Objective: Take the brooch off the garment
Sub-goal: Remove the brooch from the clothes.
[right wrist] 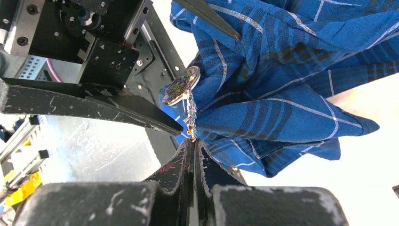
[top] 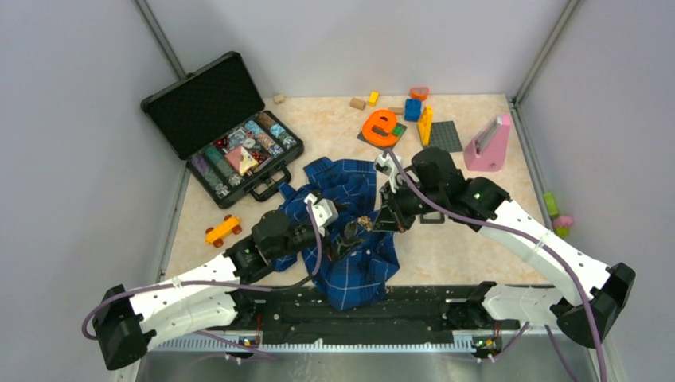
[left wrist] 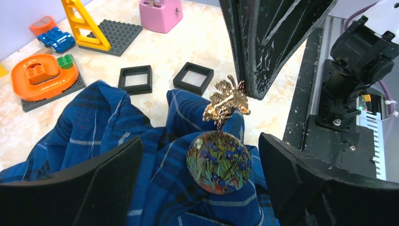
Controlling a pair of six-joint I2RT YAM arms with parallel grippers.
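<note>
The garment, a blue plaid shirt (top: 358,274), lies bunched at the table's middle front. The brooch (left wrist: 219,161) is a small round disc with a painted flower face, and it hangs in the air above the shirt (left wrist: 108,122). My left gripper (left wrist: 202,172) is open, with one jaw on each side of the disc and not touching it. Just beyond the disc a gold glittery butterfly-shaped ornament (left wrist: 227,100) is held up over the cloth. My right gripper (right wrist: 193,140) is shut on that ornament's (right wrist: 190,115) lower edge. The disc (right wrist: 181,86) shows edge-on in the right wrist view.
An open black case (top: 231,135) of chips stands back left, with an orange toy car (top: 223,231) near it. Two hollow black square frames (left wrist: 135,79) lie to the right of the shirt. An orange toy on a grey plate (top: 382,126), blocks and a pink object (top: 487,143) sit at the back.
</note>
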